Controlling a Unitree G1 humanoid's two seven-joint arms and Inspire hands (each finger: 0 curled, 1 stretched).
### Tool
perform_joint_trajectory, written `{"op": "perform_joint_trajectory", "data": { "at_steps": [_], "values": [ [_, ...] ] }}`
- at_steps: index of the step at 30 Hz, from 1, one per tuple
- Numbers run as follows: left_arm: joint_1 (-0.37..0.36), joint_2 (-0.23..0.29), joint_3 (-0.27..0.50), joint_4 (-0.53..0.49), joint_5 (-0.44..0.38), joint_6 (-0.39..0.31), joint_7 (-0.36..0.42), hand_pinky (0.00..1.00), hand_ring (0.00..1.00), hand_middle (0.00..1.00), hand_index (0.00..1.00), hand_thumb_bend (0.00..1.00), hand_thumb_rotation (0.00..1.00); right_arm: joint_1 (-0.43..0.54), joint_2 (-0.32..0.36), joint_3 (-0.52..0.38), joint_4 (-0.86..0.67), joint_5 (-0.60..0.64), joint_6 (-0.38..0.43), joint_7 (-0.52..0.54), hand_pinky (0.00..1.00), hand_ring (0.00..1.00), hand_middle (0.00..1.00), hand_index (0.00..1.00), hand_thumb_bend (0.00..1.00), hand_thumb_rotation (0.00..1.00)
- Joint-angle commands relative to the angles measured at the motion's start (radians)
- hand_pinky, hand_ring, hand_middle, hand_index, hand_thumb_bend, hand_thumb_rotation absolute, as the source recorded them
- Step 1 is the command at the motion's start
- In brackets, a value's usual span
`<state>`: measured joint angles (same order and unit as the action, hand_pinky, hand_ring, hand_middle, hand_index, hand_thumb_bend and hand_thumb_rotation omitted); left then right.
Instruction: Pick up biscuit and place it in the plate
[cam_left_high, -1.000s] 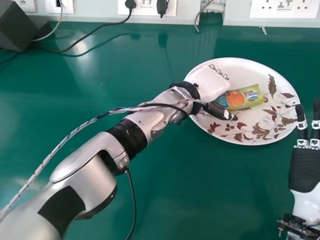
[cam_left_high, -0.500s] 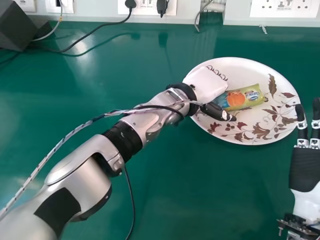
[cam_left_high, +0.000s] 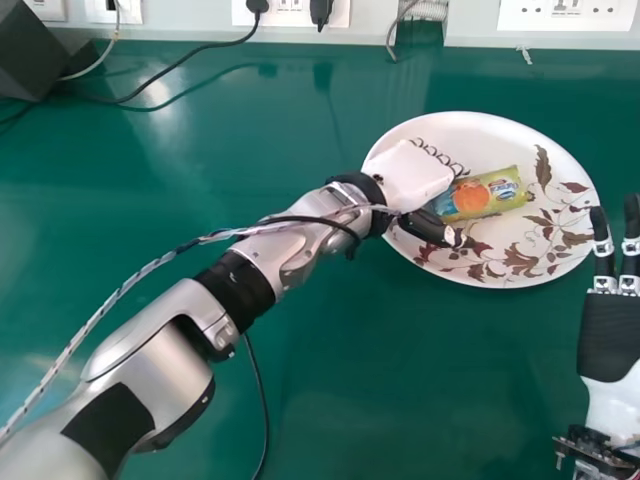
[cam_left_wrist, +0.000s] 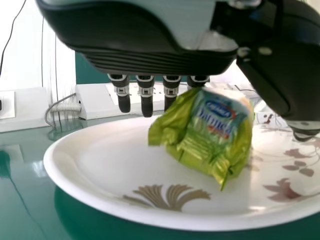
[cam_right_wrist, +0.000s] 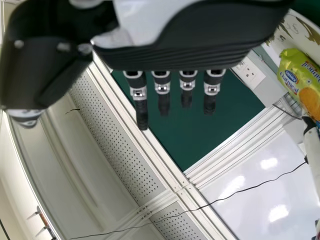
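Head view: sockets (cam_left_high: 567, 10) beyond plate (cam_left_high: 500, 140)

Apparent brand label (cam_left_wrist: 218, 114) on biscuit packet (cam_left_high: 485, 195)

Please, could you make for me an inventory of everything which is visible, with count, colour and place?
Biscuit packet: one, yellow-green with blue and orange, on the plate
Plate: one, white with brown leaf pattern, on the table
Table: one, green, under the plate
Box-like object: one, dark, far left corner
Socket panels: four, white, along the wall
Plugs: two, black, middle panel
Cables: several, black or pale, near the wall and along the left arm
Left arm: one, silver and black, reaching over the table
Left hand: one, white and black, over the plate's left part
Right hand: one, black and white, right edge
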<state>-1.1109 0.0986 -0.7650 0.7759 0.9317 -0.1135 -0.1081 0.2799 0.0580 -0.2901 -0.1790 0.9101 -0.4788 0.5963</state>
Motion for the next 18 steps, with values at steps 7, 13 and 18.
{"op": "perform_joint_trajectory", "data": {
  "at_steps": [7,13,18],
  "values": [
    [0.052,0.036,0.032,-0.065,-0.023,0.002,-0.017,1.00,1.00,1.00,1.00,1.00,0.78,0.021,0.058,-0.014,0.051,0.006,0.008,-0.005,0.92,0.98,0.96,0.85,0.93,0.21],
    [0.074,0.055,0.059,-0.108,-0.033,0.000,-0.031,1.00,1.00,1.00,1.00,1.00,0.79,0.023,0.059,-0.008,0.045,0.003,0.011,-0.015,0.91,0.97,0.96,0.86,0.87,0.14],
    [0.088,0.069,0.079,-0.139,-0.046,-0.005,-0.036,1.00,1.00,1.00,1.00,1.00,0.76,0.018,0.055,-0.012,0.052,0.004,0.010,-0.009,0.91,0.98,0.96,0.86,0.82,0.12]
  ]
}}
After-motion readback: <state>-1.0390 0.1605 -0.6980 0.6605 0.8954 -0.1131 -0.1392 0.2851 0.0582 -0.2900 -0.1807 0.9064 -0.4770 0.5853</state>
